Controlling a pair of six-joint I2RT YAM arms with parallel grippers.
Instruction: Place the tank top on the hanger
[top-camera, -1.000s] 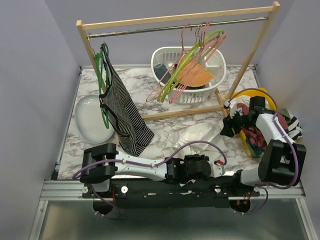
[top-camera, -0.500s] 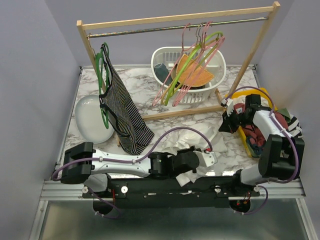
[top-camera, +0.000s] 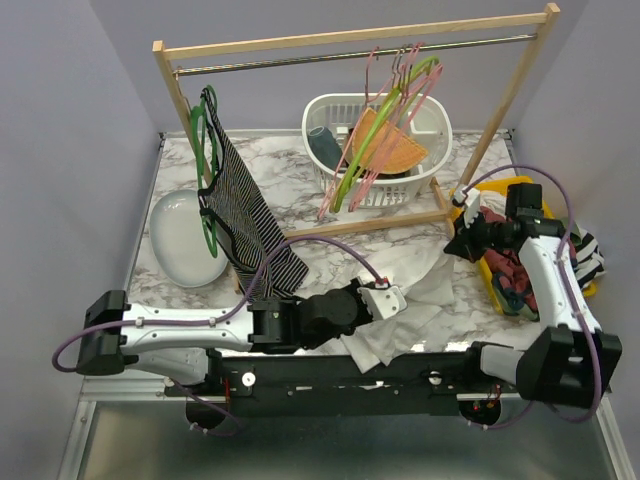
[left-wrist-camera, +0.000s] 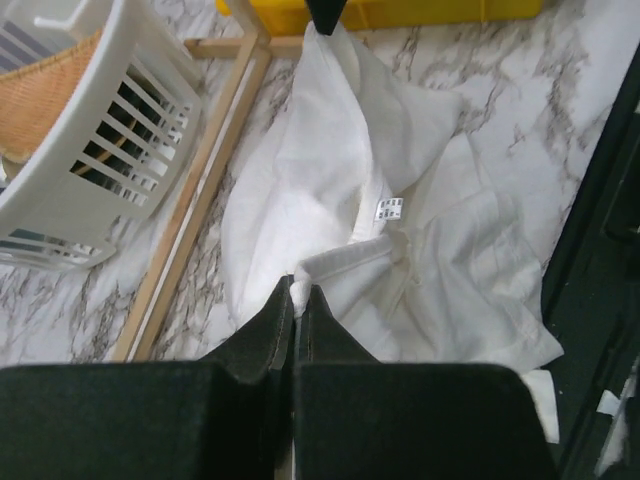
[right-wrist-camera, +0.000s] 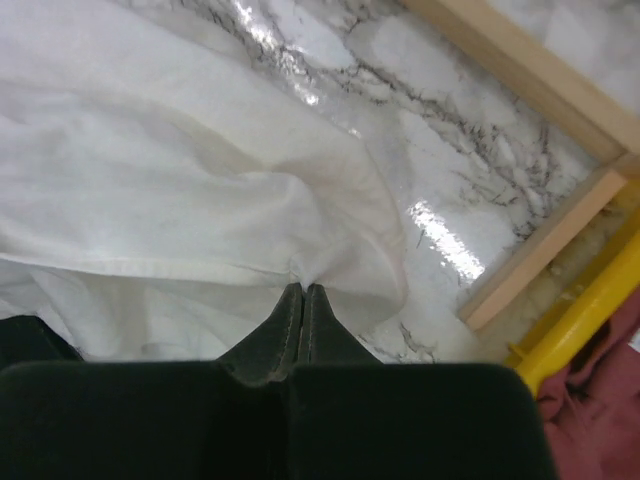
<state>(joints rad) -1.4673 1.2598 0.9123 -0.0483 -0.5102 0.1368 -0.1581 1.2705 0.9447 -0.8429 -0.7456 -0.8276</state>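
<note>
White tank top (top-camera: 425, 300) lies crumpled on the marble bench (top-camera: 285, 175). Left pincer (left-wrist-camera: 297, 292) is clamped on its near edge; right pincer (right-wrist-camera: 302, 291) pinches a fold beside the yellow bin (right-wrist-camera: 585, 305). Pink hanger (top-camera: 371, 80) hangs from the rail (top-camera: 290, 60).

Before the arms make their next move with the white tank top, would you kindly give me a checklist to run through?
1. Left gripper shut on the tank top: ok.
2. Right gripper shut on the cloth's far right end: ok.
3. Tank top raised off the table: not ok, most of it lies crumpled on the marble.
4. Shoulder straps located: cannot tell, folds hide them.
5. Pink hanger ready to take: not ok, it hangs on the rail among other hangers, and both grippers are occupied.
</note>
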